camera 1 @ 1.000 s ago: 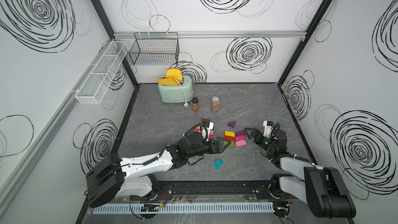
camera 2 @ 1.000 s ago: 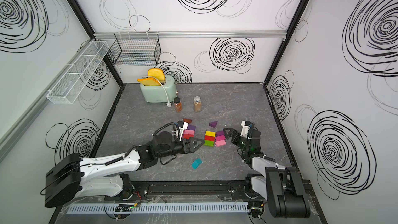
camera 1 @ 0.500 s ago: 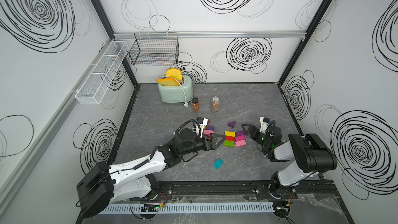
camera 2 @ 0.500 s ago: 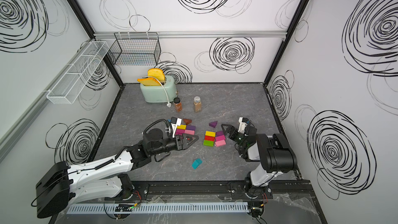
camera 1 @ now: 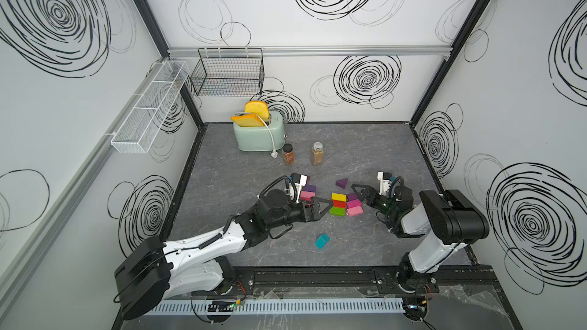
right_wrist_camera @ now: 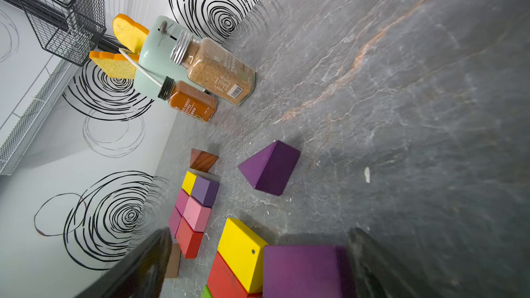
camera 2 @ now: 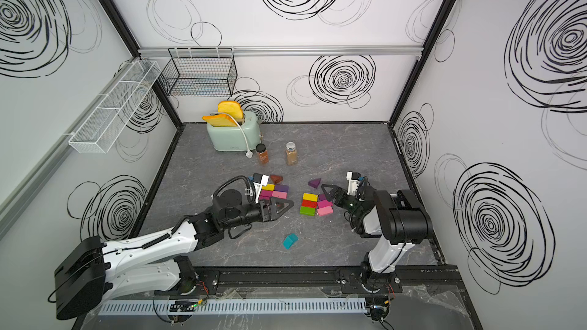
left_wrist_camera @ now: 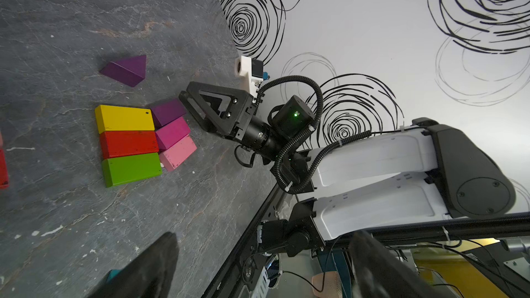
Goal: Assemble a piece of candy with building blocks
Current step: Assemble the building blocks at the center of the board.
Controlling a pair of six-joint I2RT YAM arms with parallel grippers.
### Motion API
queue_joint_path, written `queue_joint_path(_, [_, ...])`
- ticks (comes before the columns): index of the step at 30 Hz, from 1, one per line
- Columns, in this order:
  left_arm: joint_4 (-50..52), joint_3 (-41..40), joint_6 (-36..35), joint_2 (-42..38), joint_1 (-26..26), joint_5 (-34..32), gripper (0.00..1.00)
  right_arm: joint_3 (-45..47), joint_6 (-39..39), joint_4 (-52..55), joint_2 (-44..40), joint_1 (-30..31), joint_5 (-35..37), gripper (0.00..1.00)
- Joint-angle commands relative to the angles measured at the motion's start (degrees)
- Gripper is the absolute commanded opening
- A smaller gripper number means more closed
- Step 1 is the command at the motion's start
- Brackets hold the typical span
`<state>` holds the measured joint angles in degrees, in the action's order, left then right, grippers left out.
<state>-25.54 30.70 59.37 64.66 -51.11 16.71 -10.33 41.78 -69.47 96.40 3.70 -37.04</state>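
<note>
The building blocks lie in two flat clusters on the grey table. The right cluster has a yellow brick (camera 1: 338,197), red brick (camera 1: 338,203), green brick (camera 1: 336,211), purple brick (right_wrist_camera: 301,270), magenta brick (left_wrist_camera: 172,133) and pink brick (left_wrist_camera: 177,151). The left cluster (camera 2: 273,191) holds yellow, purple, magenta, pink and red bricks. A brown wedge (camera 2: 275,178), a purple wedge (camera 1: 342,182) and a teal wedge (camera 1: 322,241) lie loose. My right gripper (right_wrist_camera: 259,269) is open around the purple brick. My left gripper (camera 1: 320,207) is open and empty between the clusters.
A mint toaster (camera 1: 259,136) with two toast slices stands at the back left. Two spice jars (camera 1: 288,153) (camera 1: 317,153) stand just in front of it. A black wire basket (camera 1: 228,73) and a white wire rack (camera 1: 149,112) hang on the walls.
My right gripper has moved left up to the right cluster, its elbow rising. My left gripper has drawn back a little to the left, uncovering the left cluster.
</note>
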Motion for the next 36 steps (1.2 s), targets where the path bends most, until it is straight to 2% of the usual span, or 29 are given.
queue_joint_path(1, [-2.7, -0.7, 0.3, -0.7, -0.3, -0.5, 0.98, 2.0, -0.4, 2.0, -1.6, 0.9, -0.6, 0.99])
queue_joint_path(14, [-3.1, -2.1, 0.4, -1.8, -0.1, -0.5, 0.98, 3.4, -3.5, 17.2, -14.3, 2.7, 4.6, 0.99])
queue_joint_path(18, [-2.8, -2.5, 0.1, -2.2, 0.0, -0.5, 0.99, 1.3, -5.0, 27.6, -19.7, 3.0, 7.2, 0.99])
queue_joint_path(20, [-2.7, -3.0, 0.0, -2.7, 0.3, -0.4, 0.98, -2.9, -7.9, 38.9, -23.0, 4.5, 10.2, 0.99])
queue_joint_path(25, [0.9, -4.9, -1.5, -5.8, 1.1, -0.4, 0.99, -20.0, -19.2, 72.7, -28.6, 13.8, 26.5, 0.99])
queue_joint_path(30, [12.0, -5.5, -6.7, -11.2, 2.8, 0.0, 0.98, -33.6, -27.8, 90.9, -26.3, 18.5, 33.5, 0.99])
queue_joint_path(36, [18.6, -10.8, -7.1, -21.1, 8.4, 6.2, 0.98, -44.3, -45.1, 101.5, -16.9, 22.3, 37.4, 0.99])
